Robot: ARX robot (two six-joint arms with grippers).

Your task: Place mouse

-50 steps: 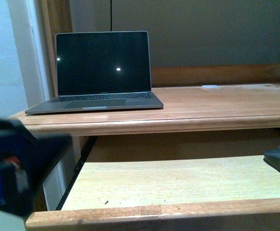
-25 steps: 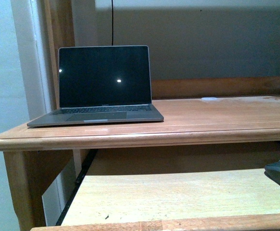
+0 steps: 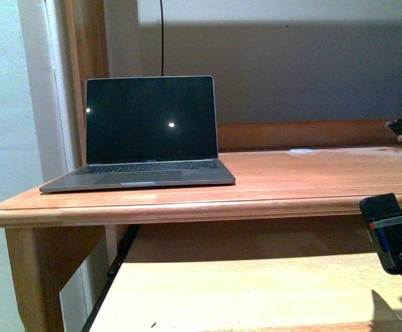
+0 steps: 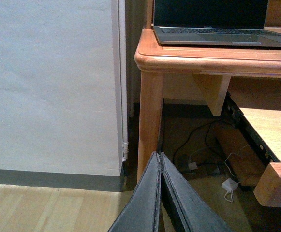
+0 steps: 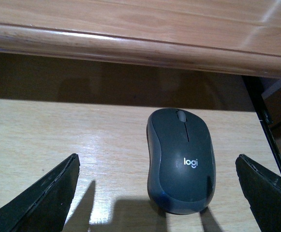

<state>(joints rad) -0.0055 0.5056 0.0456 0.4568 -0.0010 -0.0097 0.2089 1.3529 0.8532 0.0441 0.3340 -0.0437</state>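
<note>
Mouse (image 5: 181, 166): dark grey, domed, white "logi" mark on its back, scroll wheel at the end nearer the desk edge. It lies flat on the pale pull-out shelf (image 5: 58, 130) below the desk top. In the front view only a sliver of it can be seen.

Right gripper (image 5: 155, 158): jaws spread wide and holding nothing. The mouse sits between the two black fingers (image 5: 43, 198), closer to one than the other and touching neither. Finger shadows fall on the shelf beside it.

Right arm (image 3: 394, 235): black housing with a coloured stripe, at the right edge of the front view, just under the desk's front lip and over the shelf.

Left gripper (image 4: 159, 157): jaws pressed together, nothing between them, low beside the desk and aimed past the desk leg (image 4: 150, 121).

Desk (image 3: 304, 173): varnished wood, rounded front edge.

Laptop (image 3: 149, 131): grey, lid up, screen dark with two small light reflections, on the left part of the desk top.

Cables (image 4: 208, 159): a loose tangle with a small white plug on the floor under the desk.

Wall (image 4: 48, 82): pale, with a grey skirting strip, left of the desk.

Floor (image 4: 43, 208): light wood boards.
</note>
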